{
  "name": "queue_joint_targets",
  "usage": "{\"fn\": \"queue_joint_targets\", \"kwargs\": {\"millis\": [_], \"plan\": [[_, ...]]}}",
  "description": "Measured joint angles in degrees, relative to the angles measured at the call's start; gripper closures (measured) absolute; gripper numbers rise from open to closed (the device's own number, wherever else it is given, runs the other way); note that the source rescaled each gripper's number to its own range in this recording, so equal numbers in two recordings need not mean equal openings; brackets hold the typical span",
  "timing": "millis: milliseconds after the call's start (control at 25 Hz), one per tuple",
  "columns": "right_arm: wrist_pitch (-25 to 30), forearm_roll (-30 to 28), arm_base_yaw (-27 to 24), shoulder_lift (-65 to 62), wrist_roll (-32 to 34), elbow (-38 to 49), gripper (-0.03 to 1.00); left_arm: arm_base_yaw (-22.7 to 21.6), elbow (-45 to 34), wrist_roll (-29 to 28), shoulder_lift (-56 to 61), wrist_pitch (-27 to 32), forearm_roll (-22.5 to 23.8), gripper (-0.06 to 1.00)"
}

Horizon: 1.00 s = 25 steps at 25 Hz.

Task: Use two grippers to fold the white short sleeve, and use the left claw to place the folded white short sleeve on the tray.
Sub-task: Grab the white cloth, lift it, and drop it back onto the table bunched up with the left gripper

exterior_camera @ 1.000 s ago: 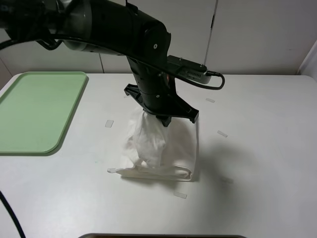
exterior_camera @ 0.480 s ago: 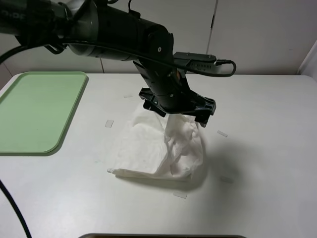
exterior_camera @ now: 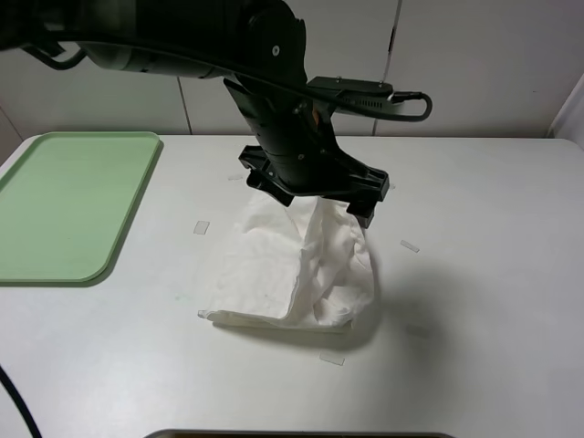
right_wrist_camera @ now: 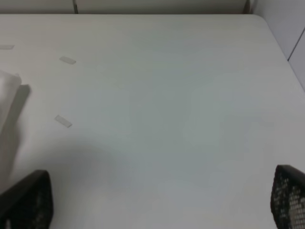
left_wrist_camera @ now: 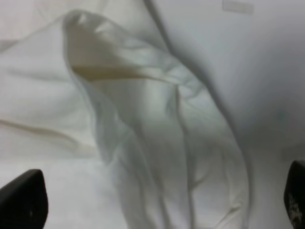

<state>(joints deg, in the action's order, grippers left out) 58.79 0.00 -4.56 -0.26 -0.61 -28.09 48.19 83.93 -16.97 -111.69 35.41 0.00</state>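
The white short sleeve point(exterior_camera: 274, 274) lies crumpled on the white table, with one fold rising up to the left gripper point(exterior_camera: 319, 193), which hangs right over it at the table's middle. In the left wrist view the two black fingertips point(left_wrist_camera: 21, 198) sit wide apart at the frame's corners, and the shirt point(left_wrist_camera: 143, 119) lies bunched between and below them, so the left gripper point(left_wrist_camera: 162, 200) is open. The pale green tray point(exterior_camera: 68, 205) lies empty at the far left. The right gripper point(right_wrist_camera: 162, 210) is open over bare table, out of the exterior view; a shirt edge point(right_wrist_camera: 7, 95) shows beside it.
Small pale tape strips lie on the table around the shirt point(exterior_camera: 202, 227), point(exterior_camera: 410, 245), point(exterior_camera: 332, 359), and several show in the right wrist view point(right_wrist_camera: 67, 60). White cabinet doors stand behind the table. A dark edge point(exterior_camera: 301, 434) shows at the table's front.
The left gripper carried the raised part of the shirt from the middle over to the right, then rose a little. The cloth now drapes toward the right side.
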Motion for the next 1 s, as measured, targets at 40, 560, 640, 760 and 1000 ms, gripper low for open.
{"fn": "queue_joint_targets", "kwargs": {"millis": [40, 560, 640, 760, 1000], "plan": [[0.0, 0.0, 0.0, 0.0, 0.0, 0.0, -0.03, -0.17, -0.76, 0.0, 0.0, -0.29, -0.35, -0.05], [0.0, 0.0, 0.0, 0.0, 0.0, 0.0, -0.03, 1.19, -5.09, -1.75, -6.88, -11.69, -9.42, -0.05], [0.0, 0.0, 0.0, 0.0, 0.0, 0.0, -0.03, 2.09, -4.96, -1.75, -7.68, -12.96, -9.81, -0.05], [0.0, 0.0, 0.0, 0.0, 0.0, 0.0, -0.03, 3.23, -4.59, -1.75, -8.29, -15.13, -10.41, -0.05], [0.0, 0.0, 0.0, 0.0, 0.0, 0.0, -0.03, 4.79, -3.41, -1.75, -8.41, -21.36, -11.08, -0.05]]}}
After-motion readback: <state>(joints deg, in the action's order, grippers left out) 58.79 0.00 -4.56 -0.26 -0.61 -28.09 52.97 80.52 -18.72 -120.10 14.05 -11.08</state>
